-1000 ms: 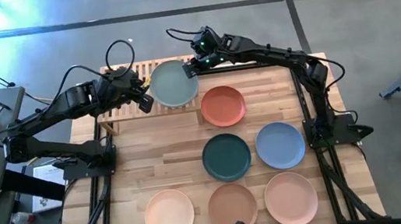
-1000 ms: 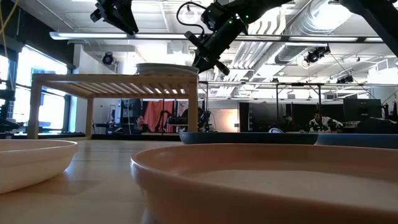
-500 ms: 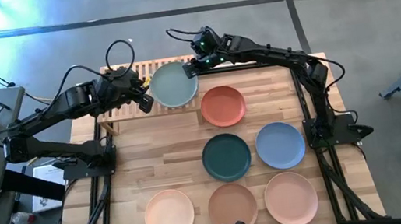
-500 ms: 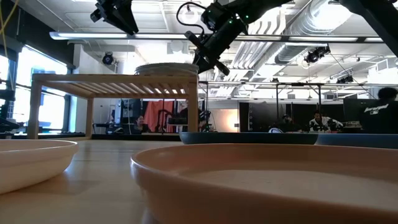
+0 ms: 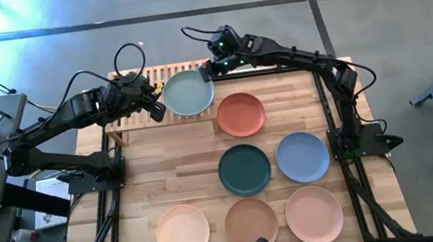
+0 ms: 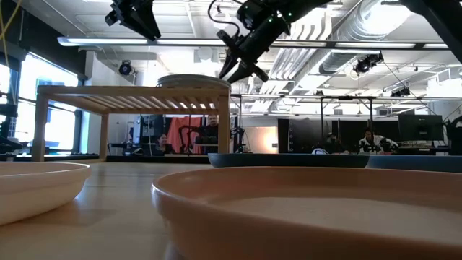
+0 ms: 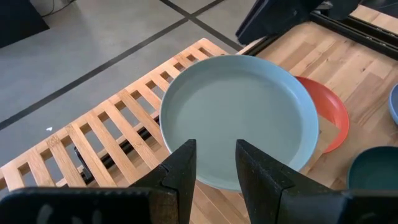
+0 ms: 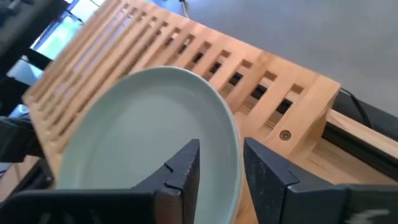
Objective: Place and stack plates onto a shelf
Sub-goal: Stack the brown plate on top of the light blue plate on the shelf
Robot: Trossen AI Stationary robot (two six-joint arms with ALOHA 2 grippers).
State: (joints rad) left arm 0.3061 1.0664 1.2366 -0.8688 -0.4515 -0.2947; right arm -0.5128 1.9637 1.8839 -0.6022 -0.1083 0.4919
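Sage plate [image 5: 187, 92] on shelf [image 5: 134, 80] end

You have the sage green plate [image 5: 187, 93] lying flat on the shelf [image 5: 130, 82] — the low light-wood slatted rack at the upper centre of the high view — at the shelf's right end, its rim within the front edge. In the low view this plate shows as a thin pale disc on the rack's top right. Just below and right of it on the table sits the terracotta red plate [image 5: 241, 114]. Further down, the dark teal plate [image 5: 244, 169] and the light blue plate [image 5: 302, 156] lie side by side. Along the bottom edge you see three more in a row — the peach plate [image 5: 183, 232], the tan plate [image 5: 250, 222] and the pink plate [image 5: 314, 214] — all flat, upright, none stacked.
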